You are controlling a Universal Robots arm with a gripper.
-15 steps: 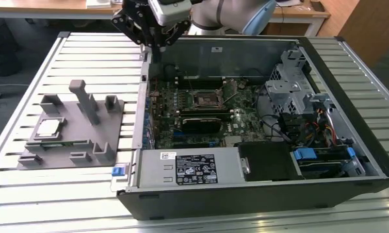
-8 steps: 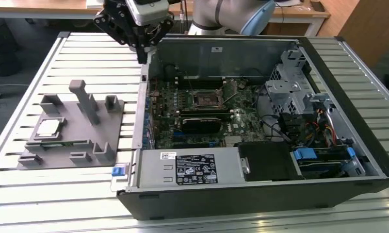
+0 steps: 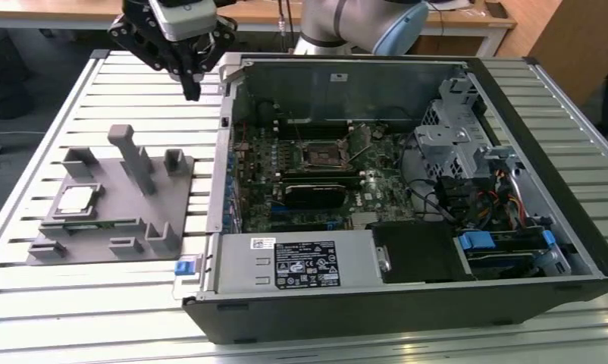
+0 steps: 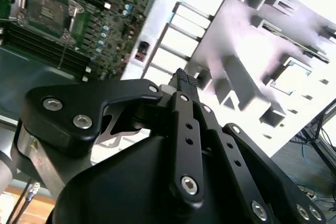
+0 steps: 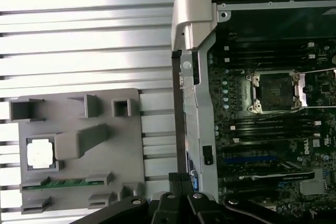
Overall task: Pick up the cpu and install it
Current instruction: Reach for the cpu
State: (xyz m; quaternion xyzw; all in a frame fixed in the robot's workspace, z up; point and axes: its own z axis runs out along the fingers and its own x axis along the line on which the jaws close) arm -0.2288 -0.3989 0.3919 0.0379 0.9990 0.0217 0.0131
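Power supply label [image 3: 302, 265]: print too small to read.

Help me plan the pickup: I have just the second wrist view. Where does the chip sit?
Observer: In the first wrist view the chip lies flat in a square pocket of the grey tray.
Operator: Is the hand near it?
Observer: No. In the exterior view the hand hangs shut and empty above the table, apart from the tray and close to a corner of the computer case.
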